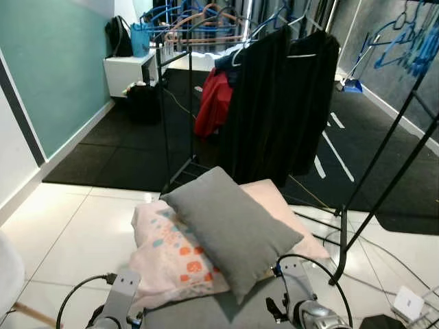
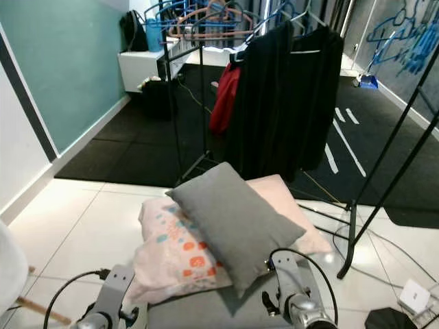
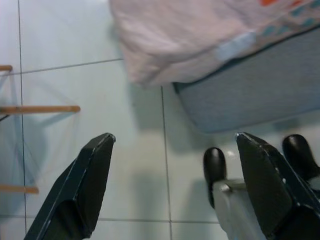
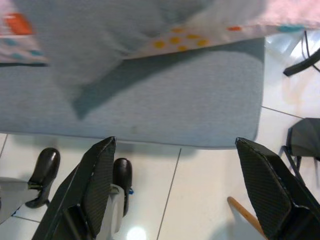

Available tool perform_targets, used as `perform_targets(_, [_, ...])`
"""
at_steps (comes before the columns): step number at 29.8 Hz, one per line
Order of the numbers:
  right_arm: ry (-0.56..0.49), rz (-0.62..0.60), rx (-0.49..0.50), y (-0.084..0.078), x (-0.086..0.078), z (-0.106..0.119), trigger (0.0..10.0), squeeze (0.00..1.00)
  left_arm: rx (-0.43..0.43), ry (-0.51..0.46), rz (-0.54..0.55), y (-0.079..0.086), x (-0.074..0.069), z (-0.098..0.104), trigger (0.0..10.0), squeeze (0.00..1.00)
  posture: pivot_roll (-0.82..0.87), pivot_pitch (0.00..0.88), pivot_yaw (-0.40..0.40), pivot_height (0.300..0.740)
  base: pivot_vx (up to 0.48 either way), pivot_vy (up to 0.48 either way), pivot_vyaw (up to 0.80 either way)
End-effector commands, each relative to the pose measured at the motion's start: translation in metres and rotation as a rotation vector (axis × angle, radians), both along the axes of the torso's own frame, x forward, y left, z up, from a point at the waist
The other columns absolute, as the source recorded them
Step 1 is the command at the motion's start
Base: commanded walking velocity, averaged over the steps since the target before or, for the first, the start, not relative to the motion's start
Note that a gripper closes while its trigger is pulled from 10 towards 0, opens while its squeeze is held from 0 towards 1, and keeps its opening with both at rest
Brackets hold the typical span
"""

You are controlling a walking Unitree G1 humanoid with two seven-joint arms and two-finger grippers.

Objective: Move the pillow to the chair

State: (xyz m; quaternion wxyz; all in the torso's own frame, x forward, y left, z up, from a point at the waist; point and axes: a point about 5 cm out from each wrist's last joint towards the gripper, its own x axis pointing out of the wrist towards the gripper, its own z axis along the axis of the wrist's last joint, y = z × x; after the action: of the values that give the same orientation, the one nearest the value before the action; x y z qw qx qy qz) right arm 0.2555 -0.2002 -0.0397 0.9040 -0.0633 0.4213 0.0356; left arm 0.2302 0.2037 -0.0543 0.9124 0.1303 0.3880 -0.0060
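A grey pillow [image 1: 230,226] lies tilted on top of a pink patterned pillow [image 1: 171,257], and both rest on a low grey padded seat [image 4: 165,100] right in front of me. The rounded edge of a white chair [image 1: 7,274] with wooden legs [image 3: 40,108] shows at the far left. My left gripper [image 3: 175,137] hangs open over the floor tiles beside the pink pillow's corner [image 3: 165,55]. Near the seat's front edge my right gripper [image 4: 175,143] is open too, holding nothing. Both silver arms [image 1: 116,301] reach in from below.
A black clothes rack with dark garments [image 1: 274,103] and a red one [image 1: 212,103] stands just behind the pillows. The rack's slanted black frame [image 1: 384,192] rises at the right. Cables and a white adapter [image 1: 409,301] lie on the floor there. My black feet [image 3: 215,167] stand by the seat.
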Motion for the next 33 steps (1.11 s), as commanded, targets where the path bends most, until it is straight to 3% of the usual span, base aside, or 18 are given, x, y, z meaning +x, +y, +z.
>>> perform_targets(1, [0.006, -0.030, 0.013, -0.001, -0.001, -0.001, 10.0, 0.00, 0.002, 0.003, 0.009, 0.002, 0.000, 0.000, 10.0, 0.00, -0.14, 0.014, -0.064, 0.740, 0.000, 0.000, 0.00])
perform_targets(9, [0.009, -0.033, 0.022, -0.001, -0.001, -0.001, 10.0, 0.00, 0.006, 0.004, 0.010, 0.003, 0.000, 0.000, 10.0, 0.00, -0.14, 0.014, -0.065, 0.740, 0.000, 0.000, 0.00])
perform_targets(15, [-0.013, -0.068, 0.099, 0.003, -0.002, -0.001, 10.0, 0.00, 0.007, 0.005, 0.006, 0.002, -0.001, 0.000, 10.0, 0.00, -0.14, 0.018, -0.062, 0.720, 0.000, 0.000, 0.00])
perform_targets(21, [-0.036, -0.159, 0.273, 0.010, -0.003, -0.003, 10.0, 0.00, 0.003, 0.008, -0.001, -0.008, -0.006, -0.005, 10.0, 0.00, -0.14, 0.022, -0.059, 0.700, 0.000, 0.000, 0.00])
perform_targets(23, [-0.057, -0.232, 0.409, 0.016, -0.004, -0.003, 10.0, 0.00, 0.003, 0.007, -0.004, -0.011, -0.005, -0.005, 10.0, 0.00, -0.14, 0.023, -0.056, 0.690, 0.000, 0.000, 0.00])
perform_targets(24, [-0.057, -0.232, 0.409, 0.016, -0.004, -0.003, 10.0, 0.00, 0.003, 0.007, -0.004, -0.011, -0.005, -0.005, 10.0, 0.00, -0.14, 0.023, -0.056, 0.690, 0.000, 0.000, 0.00])
perform_targets(25, [-0.068, -0.266, 0.476, 0.019, -0.004, -0.003, 10.0, 0.00, 0.004, 0.005, -0.005, -0.010, -0.003, -0.003, 10.0, 0.00, -0.14, 0.023, -0.054, 0.685, 0.000, 0.000, 0.00])
perform_targets(28, [-0.076, -0.289, 0.519, 0.020, -0.004, -0.003, 10.0, 0.00, 0.006, 0.001, -0.005, -0.008, 0.001, -0.001, 10.0, 0.00, -0.14, 0.023, -0.054, 0.680, 0.000, 0.000, 0.00])
perform_targets(30, [-0.086, -0.355, 0.573, 0.022, -0.005, -0.004, 10.0, 0.00, 0.040, -0.036, 0.013, 0.002, 0.014, 0.010, 10.0, 0.00, -0.13, 0.020, -0.050, 0.670, 0.000, 0.000, 0.00])
perform_targets(33, [-0.091, -0.379, 0.592, 0.022, -0.005, -0.004, 10.0, 0.00, 0.056, -0.053, 0.032, 0.008, 0.018, 0.014, 10.0, 0.00, -0.13, 0.020, -0.050, 0.665, 0.000, 0.000, 0.00])
